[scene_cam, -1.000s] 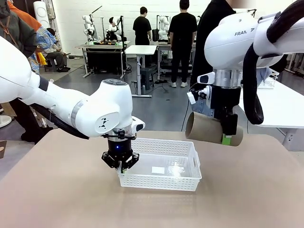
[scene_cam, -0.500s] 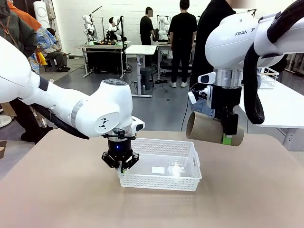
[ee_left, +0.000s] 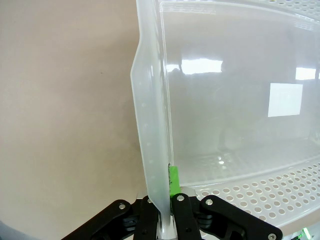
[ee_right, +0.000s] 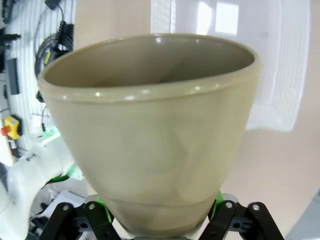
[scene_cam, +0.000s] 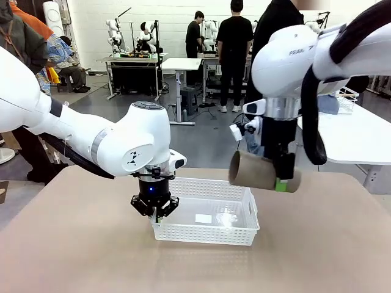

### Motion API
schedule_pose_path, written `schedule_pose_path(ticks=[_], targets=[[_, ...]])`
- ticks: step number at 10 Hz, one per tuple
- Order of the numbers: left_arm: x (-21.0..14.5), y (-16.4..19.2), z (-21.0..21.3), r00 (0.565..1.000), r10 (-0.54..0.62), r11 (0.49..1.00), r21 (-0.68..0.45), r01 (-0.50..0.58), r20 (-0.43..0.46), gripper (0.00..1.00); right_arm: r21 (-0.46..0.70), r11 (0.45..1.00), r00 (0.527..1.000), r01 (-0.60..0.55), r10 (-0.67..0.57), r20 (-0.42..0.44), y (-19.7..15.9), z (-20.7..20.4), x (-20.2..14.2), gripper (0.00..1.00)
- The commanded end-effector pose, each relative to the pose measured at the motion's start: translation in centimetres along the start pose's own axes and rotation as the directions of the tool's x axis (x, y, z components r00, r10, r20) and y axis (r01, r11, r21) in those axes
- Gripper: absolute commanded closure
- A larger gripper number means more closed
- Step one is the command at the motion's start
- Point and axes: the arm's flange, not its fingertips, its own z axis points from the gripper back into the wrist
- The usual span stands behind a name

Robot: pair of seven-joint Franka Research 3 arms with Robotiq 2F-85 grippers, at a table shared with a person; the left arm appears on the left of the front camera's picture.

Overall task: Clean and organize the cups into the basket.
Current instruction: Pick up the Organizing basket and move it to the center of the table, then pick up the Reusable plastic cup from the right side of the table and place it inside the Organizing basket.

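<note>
At right of centre, the right hand [scene_cam: 282, 180] clamps the tan matte tapered tumbler [scene_cam: 256, 171] near its base. It is probably light, stiff and slick. Meanwhile the left hand [scene_cam: 156, 213] pinches the wall of the white perforated plastic basket [scene_cam: 208, 232].

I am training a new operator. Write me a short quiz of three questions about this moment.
1. True or false: the tan-brown cup already lies inside the white basket.
2. What does the left gripper clamp? A) the cup B) the basket's wall C) nothing
3. Fill in: the right gripper holds the cup in the air, lying on its ____.

Key: 1 false; 2 B; 3 side.
</note>
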Motion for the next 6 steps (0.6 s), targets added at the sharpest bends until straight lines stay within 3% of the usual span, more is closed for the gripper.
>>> schedule_pose_path(ticks=[1,6], targets=[[-0.2,-0.2,-0.2,1.0,-0.001,1.0,0.003,0.001,-0.003,1.0,0.022,0.999,0.998,-0.041,0.039,0.047,-3.0,-0.9,2.3,0.2],[-0.2,-0.2,-0.2,1.0,-0.001,1.0,0.003,0.001,-0.003,1.0,0.09,0.995,0.996,-0.043,0.035,0.082,-6.9,-4.3,7.9,0.2]])
